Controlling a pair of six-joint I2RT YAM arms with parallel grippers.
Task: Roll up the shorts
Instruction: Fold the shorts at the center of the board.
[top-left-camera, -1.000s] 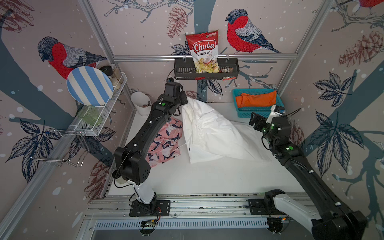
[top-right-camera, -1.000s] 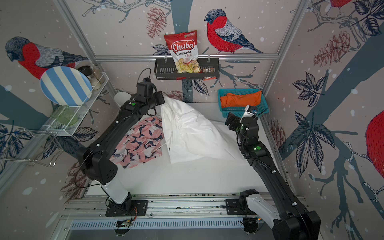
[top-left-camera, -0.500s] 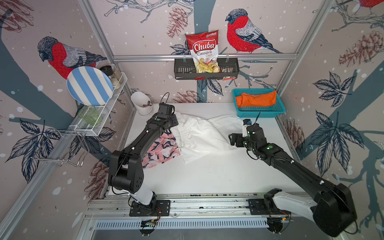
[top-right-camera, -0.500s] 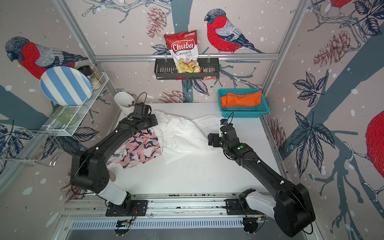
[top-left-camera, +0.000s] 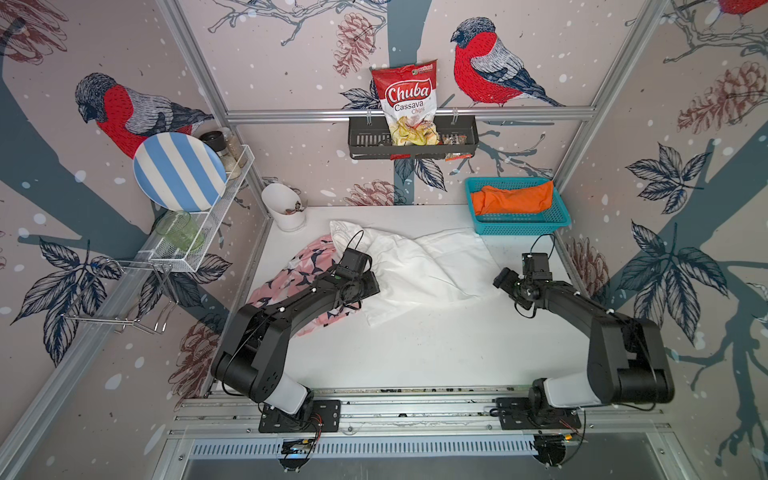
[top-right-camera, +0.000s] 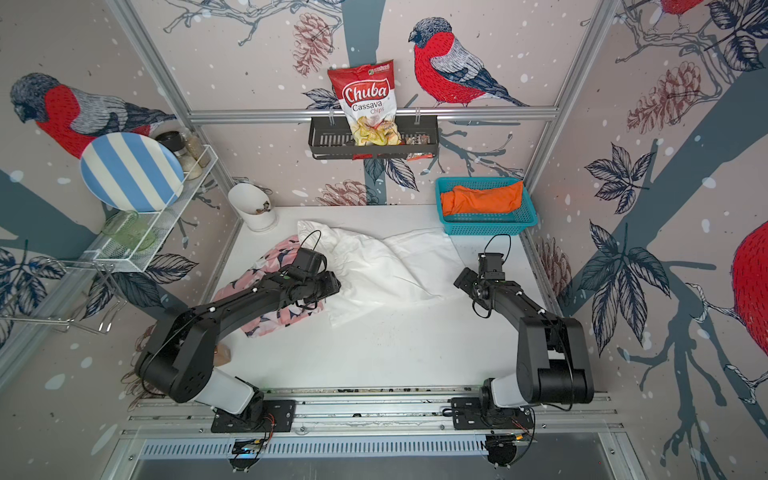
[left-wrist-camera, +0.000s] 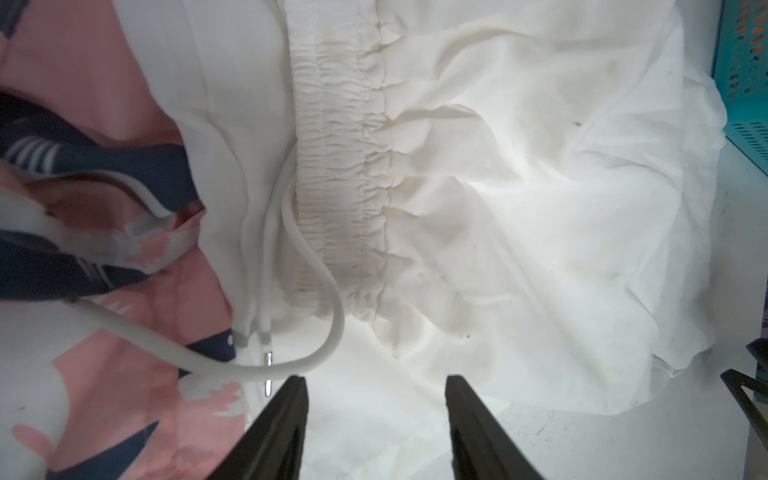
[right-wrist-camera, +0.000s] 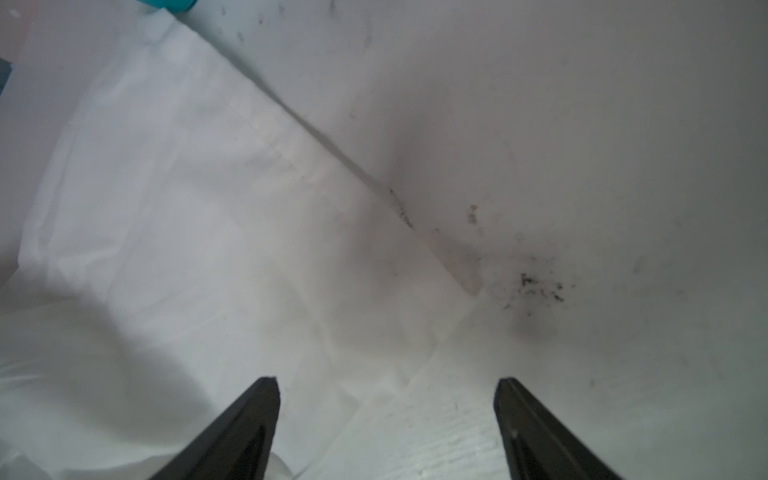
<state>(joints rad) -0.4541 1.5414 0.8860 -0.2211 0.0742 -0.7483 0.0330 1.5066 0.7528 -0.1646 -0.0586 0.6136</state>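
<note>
**A:** Where are the shorts?

**B:** The white shorts (top-left-camera: 419, 270) lie spread and rumpled on the table (top-left-camera: 415, 353), toward its back middle. The pink shorts (top-left-camera: 305, 259) with navy-and-white shapes are bunched just beside them on the left, touching their edge and partly under the left arm. The orange shorts (top-left-camera: 513, 198) sit bundled in the teal basket (top-left-camera: 519, 228) at the back right corner.

**A:** And the claws?

**B:** The left claw (left-wrist-camera: 376, 380) has its jaws apart with nothing between them. It hangs over the white shorts near the gathered elastic waistband (left-wrist-camera: 336, 166). A white drawstring (left-wrist-camera: 320, 270) curves from there onto the pink cloth.

**A:** The right one?

**B:** The right claw (right-wrist-camera: 386, 380) also stands apart, wider and empty. It is above the hem corner of the white shorts, where cloth meets bare table. Whether either claw touches the cloth, I cannot tell
</note>
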